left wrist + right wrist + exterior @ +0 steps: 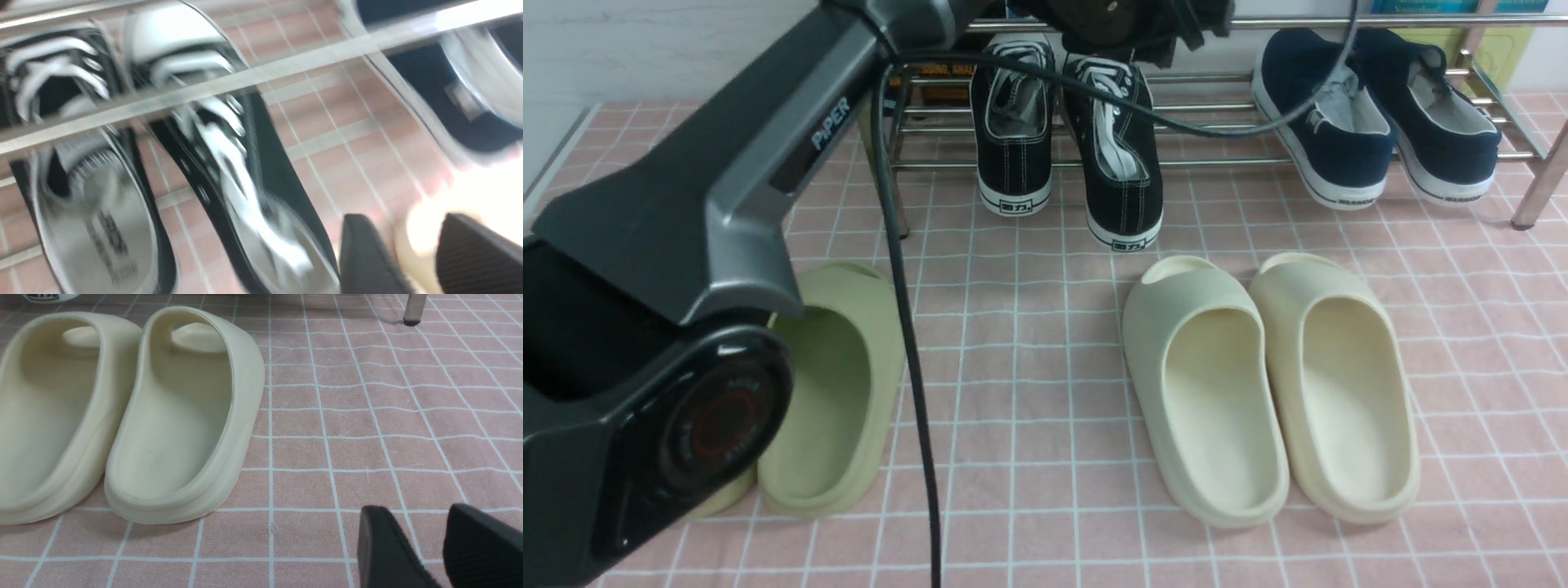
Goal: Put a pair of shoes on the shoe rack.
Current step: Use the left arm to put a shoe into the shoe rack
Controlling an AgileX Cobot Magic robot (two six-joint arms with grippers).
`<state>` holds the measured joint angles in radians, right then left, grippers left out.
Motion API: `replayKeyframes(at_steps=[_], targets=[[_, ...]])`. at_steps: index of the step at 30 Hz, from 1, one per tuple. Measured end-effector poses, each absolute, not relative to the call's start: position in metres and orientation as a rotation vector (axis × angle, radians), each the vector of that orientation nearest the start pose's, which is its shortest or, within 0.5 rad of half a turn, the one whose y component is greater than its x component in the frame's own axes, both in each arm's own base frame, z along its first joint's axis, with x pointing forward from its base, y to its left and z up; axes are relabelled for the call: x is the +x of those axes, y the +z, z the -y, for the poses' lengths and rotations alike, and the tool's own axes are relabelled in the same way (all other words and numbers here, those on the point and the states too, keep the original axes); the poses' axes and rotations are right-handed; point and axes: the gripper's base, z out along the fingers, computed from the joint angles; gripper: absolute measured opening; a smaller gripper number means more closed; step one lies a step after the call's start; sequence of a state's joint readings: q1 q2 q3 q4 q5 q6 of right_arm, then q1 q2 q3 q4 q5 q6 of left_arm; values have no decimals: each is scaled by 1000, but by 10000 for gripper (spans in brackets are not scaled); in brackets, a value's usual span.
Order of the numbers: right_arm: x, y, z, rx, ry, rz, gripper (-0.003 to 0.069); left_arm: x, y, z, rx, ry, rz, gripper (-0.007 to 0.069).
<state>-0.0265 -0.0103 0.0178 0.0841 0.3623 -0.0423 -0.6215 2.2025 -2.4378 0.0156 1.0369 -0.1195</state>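
Two black canvas sneakers with white laces lie side by side with toes on the chrome shoe rack (pixel 1225 106) and heels past its front tube: one (pixel 1013 122) further left, the other (pixel 1123 163) sticking out further. My left arm (pixel 768 163) reaches over them to the rack's top; its fingers show at the top of the front view. In the blurred left wrist view both sneakers (pixel 94 212) (pixel 245 175) lie under a rack tube (pixel 286 67), and my left gripper (pixel 404 220) is open and empty above them. My right gripper (pixel 416 510) is open and empty over the pink mat.
A navy slip-on pair (pixel 1339 139) (pixel 1445 131) sits on the rack's right part. Two cream slides (pixel 1209 384) (pixel 1339 392) and two olive slides (pixel 833 392) lie on the pink checked mat. A rack leg (pixel 1539 188) stands at the right. The cream slides (pixel 179 416) lie beside my right gripper.
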Motion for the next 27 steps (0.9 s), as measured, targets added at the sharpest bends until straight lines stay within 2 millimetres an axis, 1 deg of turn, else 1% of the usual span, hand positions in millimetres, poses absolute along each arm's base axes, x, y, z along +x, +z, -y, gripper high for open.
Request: replayKeyframes(at_steps=[1, 2, 4, 5, 6, 9, 10, 11, 12, 14, 17, 23, 27], targets=[[53, 175, -1, 38, 34, -1852, 239, 400, 363, 292, 624, -344, -2291, 185], [53, 175, -1, 38, 34, -1852, 239, 395, 352, 297, 675, -322, -2350, 132], [53, 175, -1, 38, 34, -1852, 239, 395, 332, 303, 727, -287, -2432, 74], [53, 175, -1, 38, 34, -1852, 239, 395, 329, 304, 734, -283, -2438, 61], [53, 175, -1, 38, 34, -1852, 239, 399, 309, 309, 759, -260, -2488, 26], [53, 175, -1, 38, 34, -1852, 239, 408, 276, 315, 783, -219, -2544, 2], [53, 175, -1, 38, 34, -1852, 239, 408, 274, 316, 784, -217, -2547, 2], [53, 175, -1, 38, 34, -1852, 239, 413, 260, 316, 793, -165, -2561, 2], [53, 175, -1, 38, 34, -1852, 239, 415, 255, 316, 794, -142, -2558, 2], [53, 175, -1, 38, 34, -1852, 239, 421, 251, 316, 772, -99, -2531, 2], [53, 175, -1, 38, 34, -1852, 239, 427, 251, 313, 724, -45, -2494, 2], [53, 175, -1, 38, 34, -1852, 239, 429, 253, 314, 649, -11, -2460, 2], [53, 175, -1, 38, 34, -1852, 239, 434, 256, 311, 606, 42, -2424, 2]])
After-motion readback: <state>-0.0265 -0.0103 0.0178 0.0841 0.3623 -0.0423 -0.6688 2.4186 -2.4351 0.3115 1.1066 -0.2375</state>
